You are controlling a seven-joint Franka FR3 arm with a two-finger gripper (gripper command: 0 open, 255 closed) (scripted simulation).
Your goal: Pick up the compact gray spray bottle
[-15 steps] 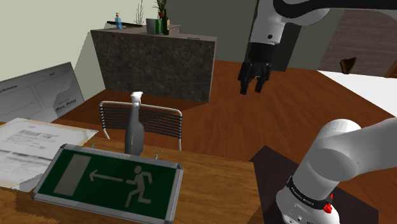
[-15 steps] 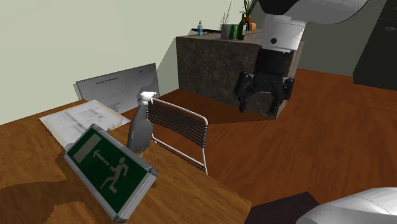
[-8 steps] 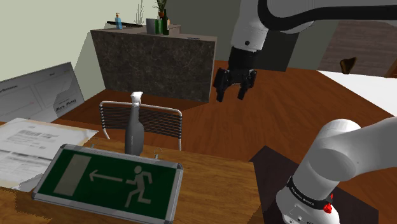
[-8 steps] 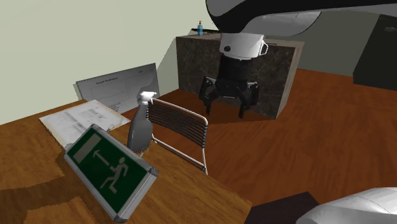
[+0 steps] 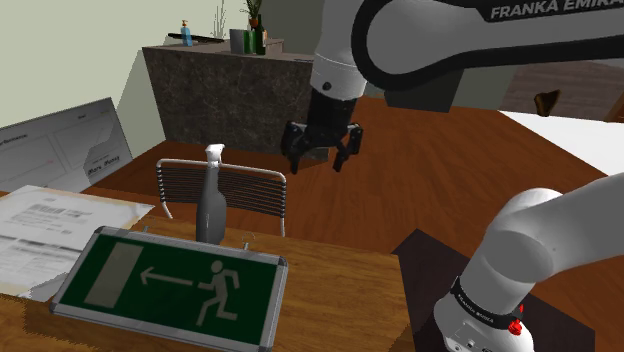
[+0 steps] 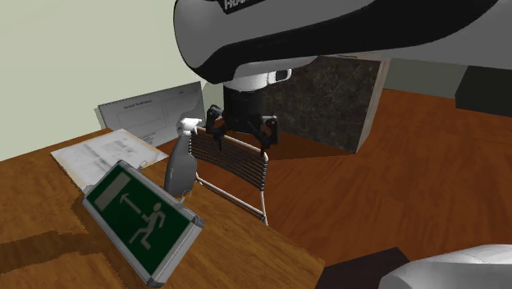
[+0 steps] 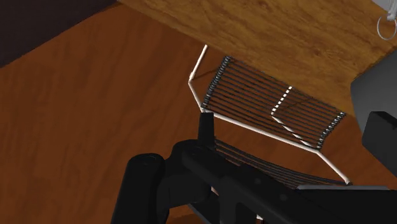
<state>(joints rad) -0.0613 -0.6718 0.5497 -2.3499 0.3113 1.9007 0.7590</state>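
Observation:
The gray spray bottle (image 5: 208, 207) with a white trigger head stands upright on the wooden table (image 5: 340, 300), just behind the green exit sign. In the second exterior view the spray bottle (image 6: 179, 166) stands at the table's edge against the chair back. My gripper (image 5: 316, 162) hangs open in the air above the floor, to the shoulder view's right of the bottle and somewhat higher, with nothing between its fingers. From the other side, the gripper (image 6: 242, 139) hovers over the chair's top rail, close to the bottle's head. The wrist view looks down on the wire chair (image 7: 267, 102).
A wire-backed chair (image 5: 222, 186) stands at the table's edge beside the bottle. A framed exit sign (image 5: 170, 285) leans in front of the bottle. Papers (image 5: 50, 225) lie on the table's left. A dark stone counter (image 5: 240, 100) with bottles and plants stands behind.
The gripper has swung toward the shoulder view's left and down, from open floor to just over the chair beside the bottle. It stays open. The bottle has not moved.

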